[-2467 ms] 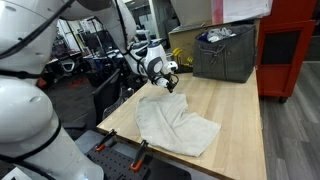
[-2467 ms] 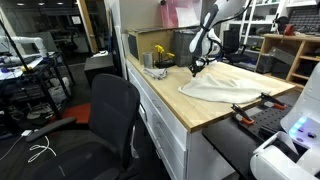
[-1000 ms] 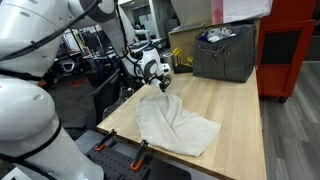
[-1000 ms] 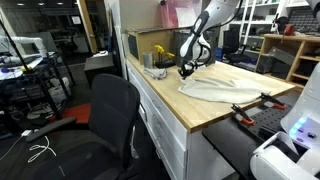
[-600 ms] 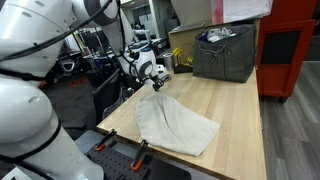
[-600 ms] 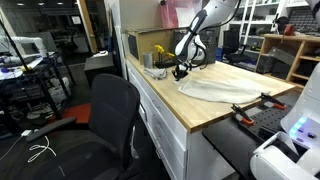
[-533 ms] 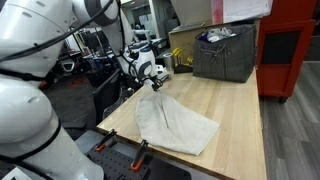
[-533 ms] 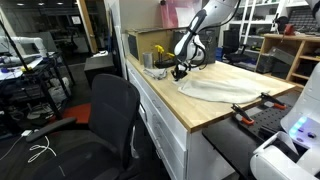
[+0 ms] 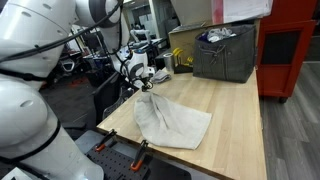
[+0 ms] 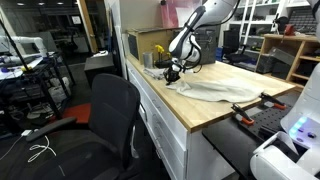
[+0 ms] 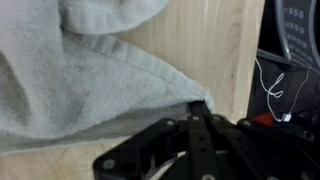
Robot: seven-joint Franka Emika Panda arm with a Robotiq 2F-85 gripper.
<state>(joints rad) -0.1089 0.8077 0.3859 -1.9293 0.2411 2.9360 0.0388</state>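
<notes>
My gripper (image 9: pixel 146 88) is fully closed, pinching one corner of the pale grey-white terry-cloth towel (image 9: pixel 172 122). The towel lies rumpled on the light wooden butcher-block tabletop (image 9: pixel 238 110), and the pinched corner is close to the table's edge. In the wrist view my fingertips (image 11: pixel 193 128) meet on only a thin lip of cloth. I judge that hold slim: the soft, looped fabric could slide out if its weight drags across the wood. So near the edge, a sideways pull might spill the limp towel off toward the black office chair (image 10: pixel 112 110). The cloth is floppy and creased; the wood is smooth, flat and hard.
</notes>
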